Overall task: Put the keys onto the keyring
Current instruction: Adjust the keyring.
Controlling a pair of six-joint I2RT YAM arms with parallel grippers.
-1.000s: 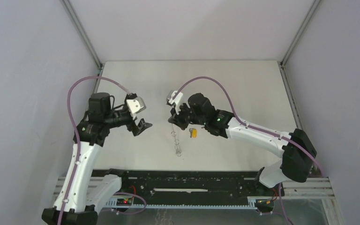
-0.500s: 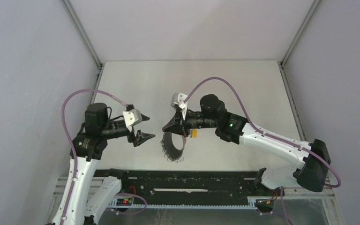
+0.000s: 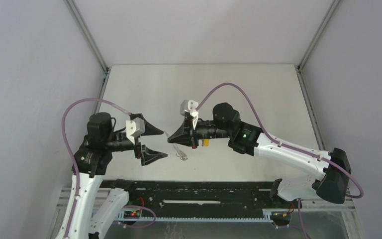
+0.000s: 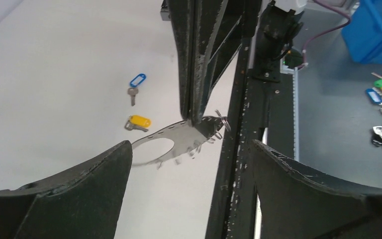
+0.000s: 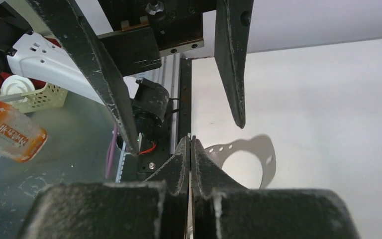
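The top view looks steeply down from above and behind the arm bases [image 3: 284, 188] — they line its bottom edge — and takes in the whole table [image 3: 238, 84] from afar. The left wrist camera peers close past its own fingers [image 4: 69, 199] at the right gripper [image 4: 194, 118] in upper centre. The right wrist camera faces back at the left gripper [image 5: 186, 137]. All three share the keyring [image 4: 191, 135].

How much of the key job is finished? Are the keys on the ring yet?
Not yet. Done: the right gripper has the keyring pinched by its edge. In hand: the left gripper is wide open, empty, facing the ring. Left to do: the yellow key and the blue key lie loose on the table; both need picking up and threading on.
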